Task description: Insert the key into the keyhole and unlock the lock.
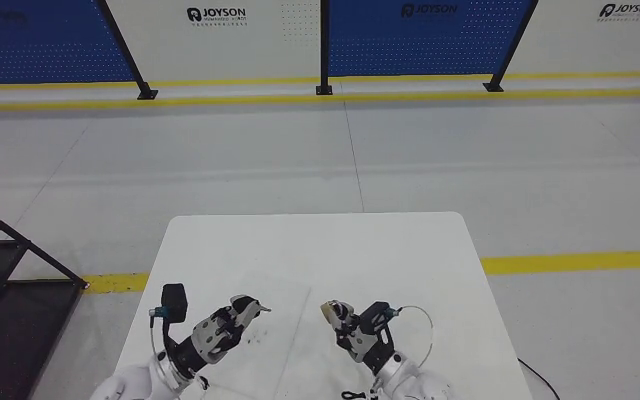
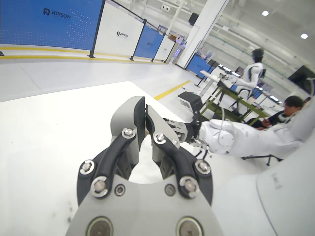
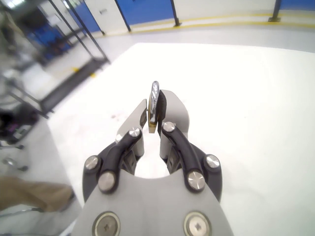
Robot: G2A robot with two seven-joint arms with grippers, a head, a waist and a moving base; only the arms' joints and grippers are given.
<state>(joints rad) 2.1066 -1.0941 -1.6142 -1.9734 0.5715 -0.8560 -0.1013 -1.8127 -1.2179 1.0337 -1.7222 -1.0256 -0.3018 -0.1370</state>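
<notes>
**Lock in one claw, key in the other, a gap between them**

The right claw (image 3: pixel 153 110) is closed on the lock (image 3: pixel 152 123). Its two fingers press the flat faces of the brass body, and the silver shackle sticks out past the fingertips. In the top view this claw (image 1: pixel 336 313) sits over the near part of the white tabletop (image 1: pixel 400 250), with the lock (image 1: pixel 329 311) at its tip, facing the other arm. The left claw (image 1: pixel 250 305) is just to the side. Its fingers are pinched almost together (image 2: pixel 145 111) on the key (image 1: pixel 264 307), a thin sliver poking from the tip toward the lock. Key and lock are near each other but not touching.
</notes>
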